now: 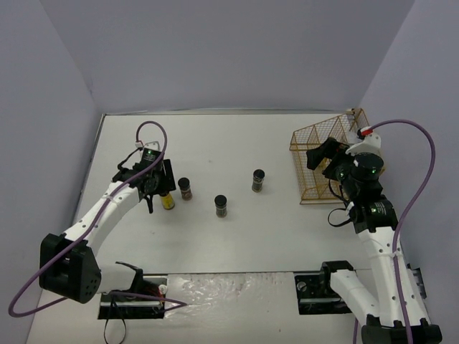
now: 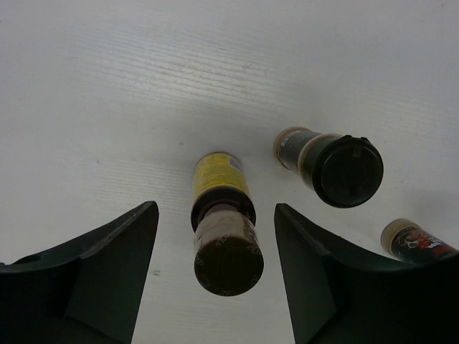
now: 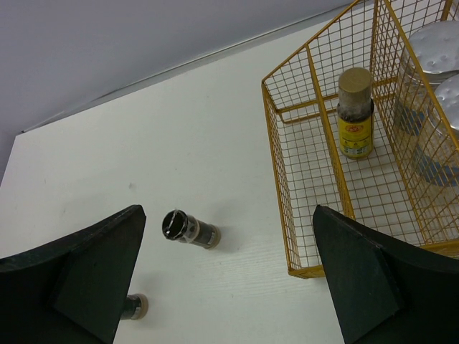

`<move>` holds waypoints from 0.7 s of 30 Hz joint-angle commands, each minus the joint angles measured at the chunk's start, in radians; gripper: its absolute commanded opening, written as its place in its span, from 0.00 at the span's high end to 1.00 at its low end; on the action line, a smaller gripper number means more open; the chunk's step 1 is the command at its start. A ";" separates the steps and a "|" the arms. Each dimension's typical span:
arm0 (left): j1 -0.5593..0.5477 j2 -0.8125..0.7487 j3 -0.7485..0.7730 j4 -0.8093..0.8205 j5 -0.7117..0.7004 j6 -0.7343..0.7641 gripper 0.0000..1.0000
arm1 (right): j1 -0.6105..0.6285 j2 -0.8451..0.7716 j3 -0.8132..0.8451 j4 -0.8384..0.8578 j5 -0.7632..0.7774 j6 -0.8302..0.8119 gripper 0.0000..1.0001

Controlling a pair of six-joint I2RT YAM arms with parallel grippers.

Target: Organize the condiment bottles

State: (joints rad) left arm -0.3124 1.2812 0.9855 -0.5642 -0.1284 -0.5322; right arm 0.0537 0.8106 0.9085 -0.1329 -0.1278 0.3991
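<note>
A slim yellow bottle (image 1: 167, 201) stands on the white table, and in the left wrist view (image 2: 222, 215) it sits between my fingers. My left gripper (image 1: 159, 190) is open, its jaws on either side of the bottle's top without touching it. Three short dark black-capped jars (image 1: 185, 188) (image 1: 221, 206) (image 1: 258, 180) stand in the middle. My right gripper (image 1: 319, 154) is open and empty at the left edge of the yellow wire basket (image 1: 295, 168). The basket holds a second yellow bottle (image 3: 355, 115) and two silver-lidded jars (image 3: 437, 43) (image 3: 448, 107).
The nearest dark jar (image 2: 337, 168) stands just right of my left gripper's right finger, with another (image 2: 416, 240) beyond it. The basket's left rim (image 3: 276, 136) lies within the right part of the right gripper's opening (image 3: 228, 211). Grey walls enclose the table on three sides.
</note>
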 commanded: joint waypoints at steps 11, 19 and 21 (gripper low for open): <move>-0.014 -0.092 0.091 -0.094 -0.062 0.003 1.00 | 0.005 -0.044 -0.042 0.042 -0.017 -0.011 0.00; -0.013 -0.069 0.443 -0.217 -0.013 0.132 1.00 | 0.005 -0.050 -0.042 0.041 -0.033 -0.011 0.00; -0.016 -0.015 0.555 -0.221 0.043 0.162 1.00 | 0.005 -0.054 -0.042 0.038 -0.036 -0.013 0.00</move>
State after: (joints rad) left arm -0.3214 1.2327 1.2890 -0.8079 -0.1560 -0.4644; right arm 0.0540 0.7681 0.8597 -0.1471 -0.1406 0.3950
